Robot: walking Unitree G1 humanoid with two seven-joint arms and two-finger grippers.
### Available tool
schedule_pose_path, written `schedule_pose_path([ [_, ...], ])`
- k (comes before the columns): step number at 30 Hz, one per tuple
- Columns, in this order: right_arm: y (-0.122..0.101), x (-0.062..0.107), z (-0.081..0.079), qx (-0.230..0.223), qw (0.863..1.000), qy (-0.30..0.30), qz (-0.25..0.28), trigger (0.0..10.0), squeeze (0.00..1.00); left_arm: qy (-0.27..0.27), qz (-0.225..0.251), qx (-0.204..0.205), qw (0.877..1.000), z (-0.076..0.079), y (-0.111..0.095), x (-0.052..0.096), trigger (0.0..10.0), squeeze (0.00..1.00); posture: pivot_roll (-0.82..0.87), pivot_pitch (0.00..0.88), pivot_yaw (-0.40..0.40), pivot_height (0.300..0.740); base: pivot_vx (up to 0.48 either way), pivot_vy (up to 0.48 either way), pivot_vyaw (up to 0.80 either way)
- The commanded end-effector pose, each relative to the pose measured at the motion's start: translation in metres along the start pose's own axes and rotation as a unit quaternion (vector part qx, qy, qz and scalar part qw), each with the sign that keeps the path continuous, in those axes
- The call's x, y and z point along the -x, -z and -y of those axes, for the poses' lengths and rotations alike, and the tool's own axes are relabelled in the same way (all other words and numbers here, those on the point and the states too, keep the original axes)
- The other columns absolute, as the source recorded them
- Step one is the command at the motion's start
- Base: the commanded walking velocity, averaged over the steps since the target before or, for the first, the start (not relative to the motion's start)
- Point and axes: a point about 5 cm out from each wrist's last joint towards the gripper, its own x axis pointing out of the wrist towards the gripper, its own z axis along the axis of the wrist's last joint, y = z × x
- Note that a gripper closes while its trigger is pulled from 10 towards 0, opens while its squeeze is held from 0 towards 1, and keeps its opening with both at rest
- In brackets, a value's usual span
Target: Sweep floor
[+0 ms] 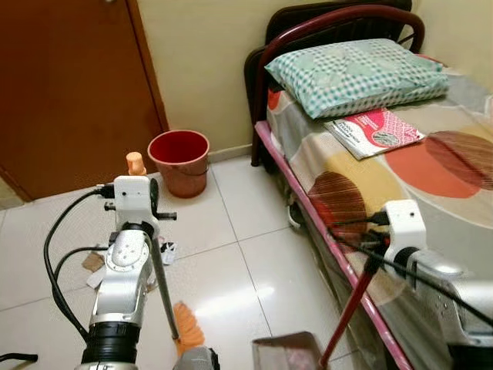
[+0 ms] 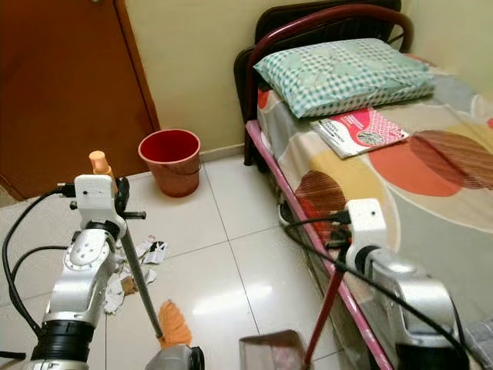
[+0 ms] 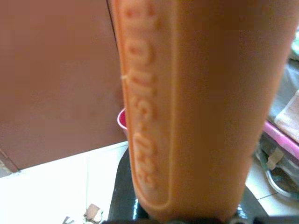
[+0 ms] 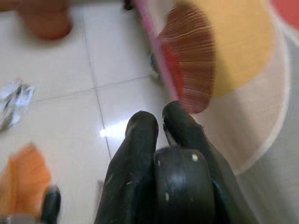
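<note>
The left gripper [image 2: 98, 181] is closed around the broom [image 2: 135, 266]. Its orange handle top stands above the fingers, and the long axis slopes down toward the robot, ending in orange bristles [image 2: 175, 324] on the floor. The paper scraps [image 2: 146, 251] lie just beyond the bristles, toward the door. The right gripper [image 4: 159, 128] clamps the red dustpan handle [image 2: 323, 308]; the dustpan [image 2: 269, 351] rests beside the bristles.
</note>
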Motion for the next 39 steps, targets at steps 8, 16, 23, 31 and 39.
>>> schedule_pose_path([
  [8,-0.036,-0.015,-0.006,-0.061,0.986,0.080,0.134,10.0,0.00,-0.005,0.012,0.023,1.000,0.005,-0.005,-0.003,10.0,0.00,-0.04,0.000,-0.035,0.740,0.000,0.000,0.00],
  [16,-0.024,-0.025,-0.022,-0.037,0.985,0.081,0.145,10.0,0.00,-0.004,0.017,0.017,1.000,0.007,-0.006,-0.005,10.0,0.00,-0.02,0.000,-0.034,0.740,0.000,0.000,0.00],
  [23,-0.003,-0.015,-0.025,0.034,0.996,0.054,0.065,10.0,0.00,-0.001,0.014,0.014,1.000,0.005,-0.005,-0.005,10.0,0.00,-0.03,0.000,-0.033,0.740,0.000,0.000,0.00],
  [31,0.005,-0.005,-0.028,0.003,0.999,-0.002,0.034,10.0,0.00,0.002,0.014,0.011,1.000,0.005,-0.006,-0.005,10.0,0.00,-0.03,0.000,-0.029,0.740,0.000,0.000,0.00],
  [39,0.013,0.012,-0.037,-0.037,0.991,-0.120,-0.037,10.0,0.00,0.008,0.013,0.011,1.000,0.005,-0.006,-0.006,10.0,0.00,-0.04,0.000,-0.025,0.740,0.000,0.000,0.00],
])
